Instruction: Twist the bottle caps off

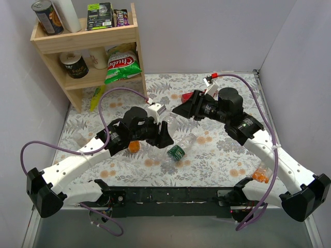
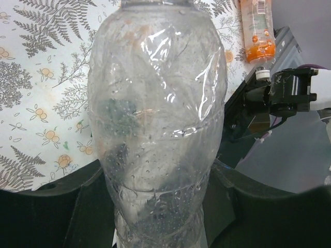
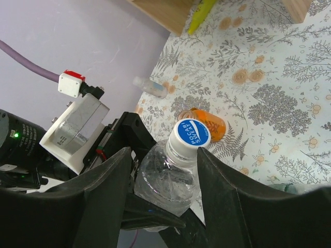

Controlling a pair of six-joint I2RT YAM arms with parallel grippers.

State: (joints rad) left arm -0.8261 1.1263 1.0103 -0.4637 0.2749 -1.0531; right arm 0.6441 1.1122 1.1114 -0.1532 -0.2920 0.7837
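wooden shelf (image 1: 85,39) sits far left on the floral tabletop (image 1: 227,155), tin can (image 1: 46,16) and white roll (image 1: 67,15) up top, chips bag (image 1: 123,64) on the lower level.

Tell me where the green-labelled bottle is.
Top view: the green-labelled bottle lies on its side mid-table, just right of the left gripper, which holds the clear bottle.

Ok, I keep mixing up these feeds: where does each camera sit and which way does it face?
Top external: above and behind, facing down at the table; left arm and right arm show.
Left wrist: facing along the clear bottle in the left gripper; its fingers show.
Right wrist: facing down onto the cap; the right gripper straddles it.
Shared: both wrist views see that bottle.
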